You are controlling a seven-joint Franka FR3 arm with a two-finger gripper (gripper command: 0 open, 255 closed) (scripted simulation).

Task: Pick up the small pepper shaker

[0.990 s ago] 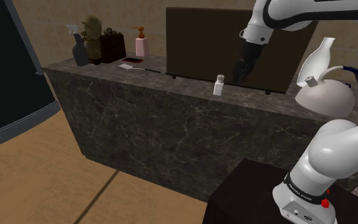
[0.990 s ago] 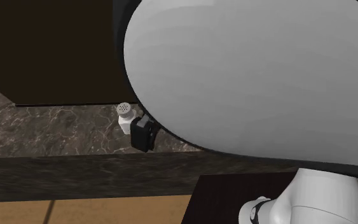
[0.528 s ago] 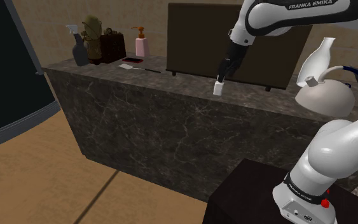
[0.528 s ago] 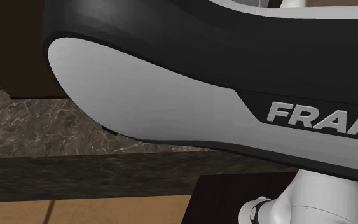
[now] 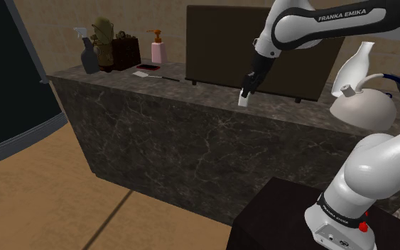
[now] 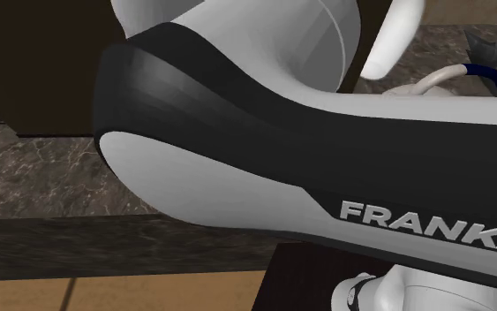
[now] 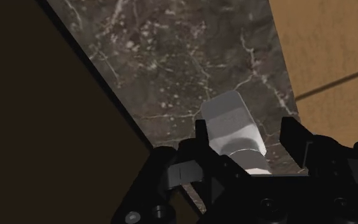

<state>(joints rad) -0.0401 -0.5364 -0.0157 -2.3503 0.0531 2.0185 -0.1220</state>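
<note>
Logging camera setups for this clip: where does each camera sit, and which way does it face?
Shoulder view: beside the stand, facing the marble counter; the arm reaches to the pepper shaker.
Second exterior view: close behind the arm, facing the counter; its lettered link crosses the foreground.
Wrist view: above the open jaws, looking down at the shaker between them.
Shoulder and second exterior views share the kettle.

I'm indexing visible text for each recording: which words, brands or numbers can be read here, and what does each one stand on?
"FRANKA EMIKA": on the white arm, in the shoulder view.
"FRANKA": on the same arm, cut off by the second exterior view's right edge.
Dark band at the arm's foot: the lettering is too small to read.
Pink pump bottle and spray bottle: no readable label.
</note>
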